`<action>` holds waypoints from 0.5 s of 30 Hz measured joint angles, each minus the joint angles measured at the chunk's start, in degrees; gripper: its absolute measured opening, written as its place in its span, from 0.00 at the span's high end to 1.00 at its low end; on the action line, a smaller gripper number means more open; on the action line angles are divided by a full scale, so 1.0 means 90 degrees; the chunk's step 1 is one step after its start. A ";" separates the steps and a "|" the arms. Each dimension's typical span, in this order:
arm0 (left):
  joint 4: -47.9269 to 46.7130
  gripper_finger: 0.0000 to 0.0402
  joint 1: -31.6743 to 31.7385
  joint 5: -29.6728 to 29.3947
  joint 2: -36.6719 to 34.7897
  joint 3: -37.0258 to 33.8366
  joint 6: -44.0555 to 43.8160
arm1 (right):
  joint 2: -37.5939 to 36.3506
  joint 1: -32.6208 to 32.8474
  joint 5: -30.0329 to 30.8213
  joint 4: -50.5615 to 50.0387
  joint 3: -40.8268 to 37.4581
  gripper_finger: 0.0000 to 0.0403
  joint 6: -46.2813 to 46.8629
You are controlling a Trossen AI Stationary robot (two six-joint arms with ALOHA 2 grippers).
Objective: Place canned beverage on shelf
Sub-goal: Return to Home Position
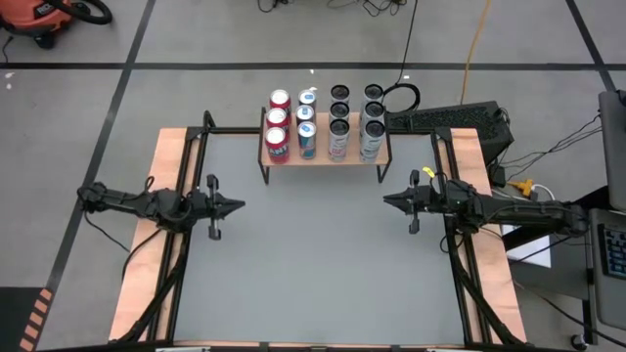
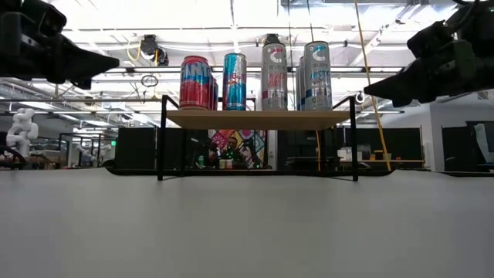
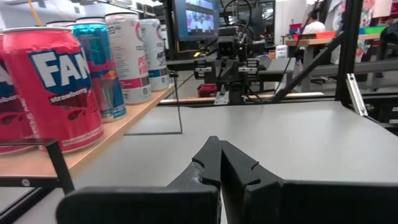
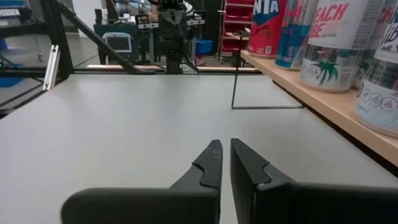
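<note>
Wooden shelf (image 1: 323, 156) at the table's (image 1: 313, 274) far edge carried all the cans (image 1: 307, 125). The left gripper (image 1: 238, 205) and right gripper (image 1: 389, 201), fingers closed on nothing, sat well apart and likely needed only to settle level, clear of it.

The left arm (image 1: 147, 203) reaches out flat from its side, and the left gripper (image 1: 239, 205) points in toward the middle with its two fingers (image 3: 208, 158) pressed together. The right arm (image 1: 509, 210) does the same from the other side. The right gripper (image 1: 387, 201) faces the left one, well apart from it, with only a thin slit between its fingers (image 4: 211, 158), and both grippers hang in the air.
</note>
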 joint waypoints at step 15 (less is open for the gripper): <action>-0.0070 1.00 0.0327 0.0425 0.0000 -0.0007 -0.0017 | -0.0996 -0.0002 -0.0180 -0.0429 -0.0007 1.00 -0.0518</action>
